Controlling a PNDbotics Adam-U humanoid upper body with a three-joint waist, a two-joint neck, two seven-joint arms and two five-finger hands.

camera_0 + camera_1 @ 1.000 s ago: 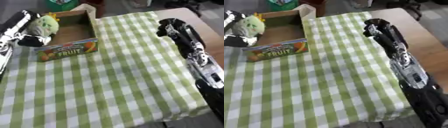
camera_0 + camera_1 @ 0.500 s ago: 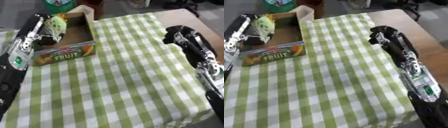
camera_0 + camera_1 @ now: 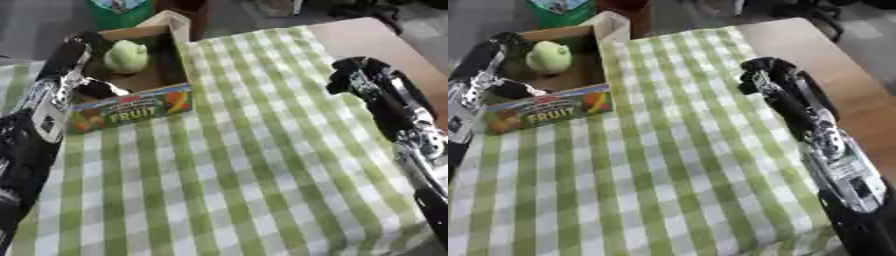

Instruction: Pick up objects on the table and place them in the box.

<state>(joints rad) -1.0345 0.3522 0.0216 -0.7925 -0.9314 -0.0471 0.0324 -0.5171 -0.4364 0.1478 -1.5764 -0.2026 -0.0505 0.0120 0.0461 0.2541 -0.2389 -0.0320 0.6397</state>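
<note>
Surface: green-checked tablecloth (image 3: 236,165) | box (image 3: 131,107) far left, pale green plush toy inside | my left hand (image 3: 79,47) at the box's left wall, nearer, grip unclear | my right hand (image 3: 763,75) curled empty, well apart.

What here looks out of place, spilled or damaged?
Nothing stands out. The green plush toy lies inside the box, the checked cloth lies flat, the left hand is at the box, and the right hand is over the cloth.
</note>
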